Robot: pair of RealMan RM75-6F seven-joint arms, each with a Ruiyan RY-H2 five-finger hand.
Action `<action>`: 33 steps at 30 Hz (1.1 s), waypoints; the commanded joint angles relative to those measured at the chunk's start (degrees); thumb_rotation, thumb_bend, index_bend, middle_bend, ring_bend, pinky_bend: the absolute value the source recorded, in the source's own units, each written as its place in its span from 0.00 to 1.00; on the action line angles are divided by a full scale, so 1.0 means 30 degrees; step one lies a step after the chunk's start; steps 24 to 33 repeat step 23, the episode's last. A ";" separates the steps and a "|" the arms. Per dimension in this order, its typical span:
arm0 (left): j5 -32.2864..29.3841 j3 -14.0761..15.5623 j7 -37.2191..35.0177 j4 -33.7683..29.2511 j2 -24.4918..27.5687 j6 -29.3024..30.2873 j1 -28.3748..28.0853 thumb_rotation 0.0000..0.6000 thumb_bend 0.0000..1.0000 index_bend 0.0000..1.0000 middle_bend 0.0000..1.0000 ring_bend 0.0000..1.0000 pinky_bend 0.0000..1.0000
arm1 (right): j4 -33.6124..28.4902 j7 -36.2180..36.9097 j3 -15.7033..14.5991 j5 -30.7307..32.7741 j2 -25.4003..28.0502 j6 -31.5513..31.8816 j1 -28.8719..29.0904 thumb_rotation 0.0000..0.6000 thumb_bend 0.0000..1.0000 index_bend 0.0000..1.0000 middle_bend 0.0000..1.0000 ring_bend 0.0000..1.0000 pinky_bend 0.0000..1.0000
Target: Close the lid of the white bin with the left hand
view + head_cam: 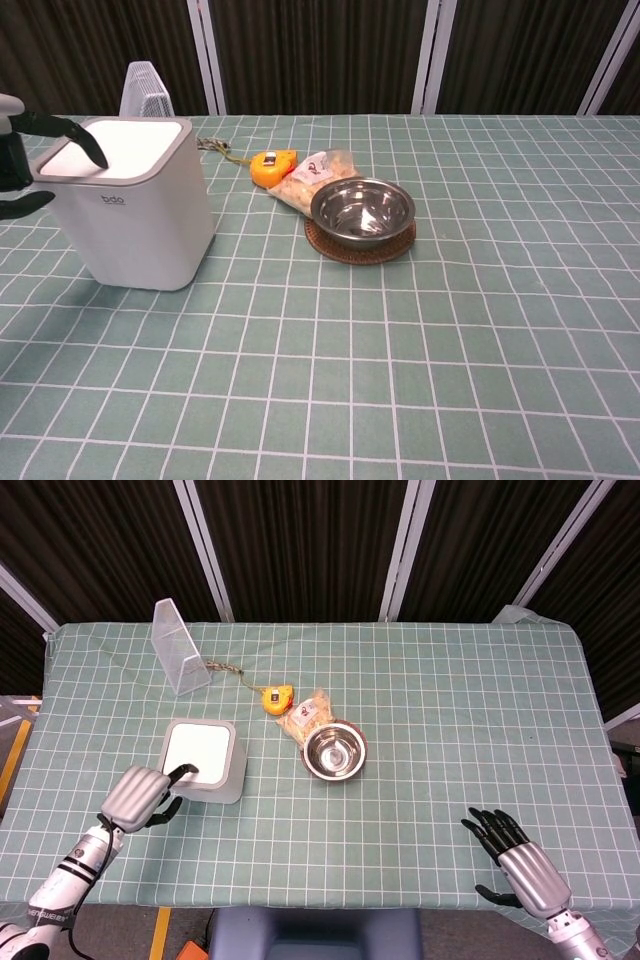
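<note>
The white bin (pixel 203 762) (pixel 128 205) stands on the left side of the table with its lid (pixel 200 753) (pixel 120 138) lying flat and closed on top. My left hand (pixel 140 795) (pixel 25 155) is at the bin's front left corner, holding nothing, with a dark fingertip (pixel 186 770) reaching over the lid's edge. My right hand (pixel 520 862) hovers near the table's front right edge with its fingers spread and nothing in them; it shows only in the head view.
A steel bowl (pixel 335 751) (pixel 362 211) sits on a brown coaster right of the bin. Behind it lie a snack bag (pixel 306 714) and an orange tape measure (pixel 274 697). A clear plastic stand (pixel 178 648) is at the back left.
</note>
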 commanded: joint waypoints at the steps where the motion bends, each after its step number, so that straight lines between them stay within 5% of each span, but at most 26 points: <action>1: 0.2517 -0.0165 -0.1483 -0.0748 0.0313 0.3128 0.1145 1.00 0.51 0.20 1.00 1.00 1.00 | 0.0014 0.0034 0.0010 -0.0012 0.0030 0.0078 -0.0028 1.00 0.26 0.00 0.00 0.00 0.00; 3: 0.5170 0.0243 -0.2628 -0.0720 0.0499 0.5779 0.2326 1.00 0.50 0.14 0.91 0.91 1.00 | 0.0019 0.0063 0.0015 0.0000 0.0044 0.0089 -0.0032 1.00 0.26 0.00 0.00 0.00 0.00; 4: 0.6376 0.0541 -0.3001 -0.0496 0.0540 0.6980 0.2890 1.00 0.50 0.12 0.79 0.78 0.95 | 0.0021 0.0068 0.0017 0.0006 0.0044 0.0082 -0.0031 1.00 0.26 0.00 0.00 0.00 0.00; 5: 0.7488 0.0877 -0.3190 -0.0098 0.0524 0.8223 0.3516 1.00 0.50 0.11 0.65 0.63 0.84 | 0.0024 0.0066 0.0013 0.0011 0.0042 0.0066 -0.0030 1.00 0.26 0.00 0.00 0.00 0.00; 8: 1.0437 0.1987 -0.3564 0.2484 -0.0380 1.2271 0.5711 1.00 0.48 0.11 0.25 0.18 0.28 | 0.0028 0.0005 -0.0026 0.0010 0.0018 -0.0057 -0.0009 1.00 0.26 0.00 0.00 0.00 0.00; 10: 1.0854 0.2457 -0.3823 0.4943 -0.1859 1.4800 0.7434 1.00 0.47 0.13 0.06 0.02 0.04 | 0.0037 -0.0138 -0.0038 0.0033 -0.0043 -0.0198 0.0018 1.00 0.26 0.00 0.00 0.00 0.00; 13: 0.9842 0.2920 -0.5353 0.8352 -0.4046 1.6646 0.9360 1.00 0.45 0.14 0.00 0.00 0.00 | 0.0018 -0.0286 -0.0093 0.0000 -0.0129 -0.0383 0.0061 1.00 0.26 0.00 0.00 0.00 0.00; 15: 0.9051 0.3385 -0.5019 0.8835 -0.3719 1.5478 0.9628 1.00 0.43 0.11 0.00 0.00 0.00 | 0.0064 -0.0387 -0.0079 -0.0041 -0.0220 -0.0452 0.0105 1.00 0.26 0.00 0.00 0.00 0.00; 33: 0.7351 0.2986 -0.5732 0.7432 -0.2219 1.3721 0.9471 1.00 0.43 0.06 0.00 0.00 0.00 | 0.0058 -0.0556 0.0028 0.0220 -0.0439 -0.0719 0.0181 1.00 0.26 0.00 0.00 0.00 0.00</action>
